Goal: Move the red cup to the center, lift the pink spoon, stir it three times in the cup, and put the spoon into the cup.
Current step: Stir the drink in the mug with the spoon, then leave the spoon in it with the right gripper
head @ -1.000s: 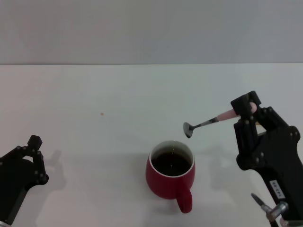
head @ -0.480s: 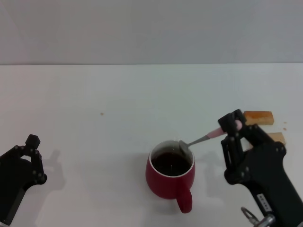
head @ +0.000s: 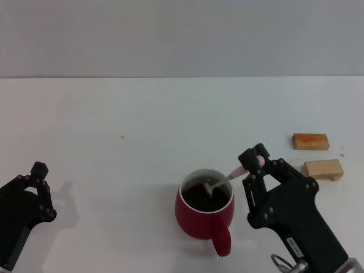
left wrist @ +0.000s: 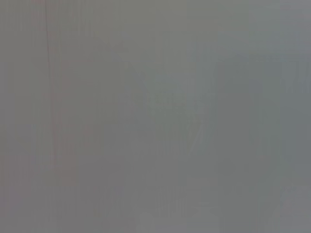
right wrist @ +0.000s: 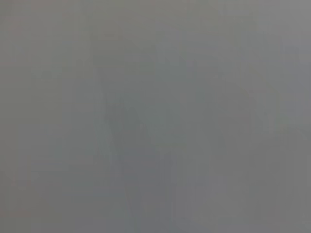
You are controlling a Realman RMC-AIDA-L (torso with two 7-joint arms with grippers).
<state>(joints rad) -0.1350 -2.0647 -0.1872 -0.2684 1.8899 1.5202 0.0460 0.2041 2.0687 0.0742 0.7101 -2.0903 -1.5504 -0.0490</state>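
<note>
right gripper (head: 255, 165) pinching pink spoon (head: 232, 175) by its handle, bowl slanting down-left into red cup (head: 205, 211), left gripper (head: 38, 187) parked far left, grip unclear

We are seeing even, soft light on the white surface (head: 142, 114); faint shadows are lying beside the red cup (head: 205, 211). Both wrist views are showing only featureless grey.

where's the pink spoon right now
In the head view, the pink spoon is right of centre: the right gripper pinches its handle while its bowl dips into the red cup.
</note>
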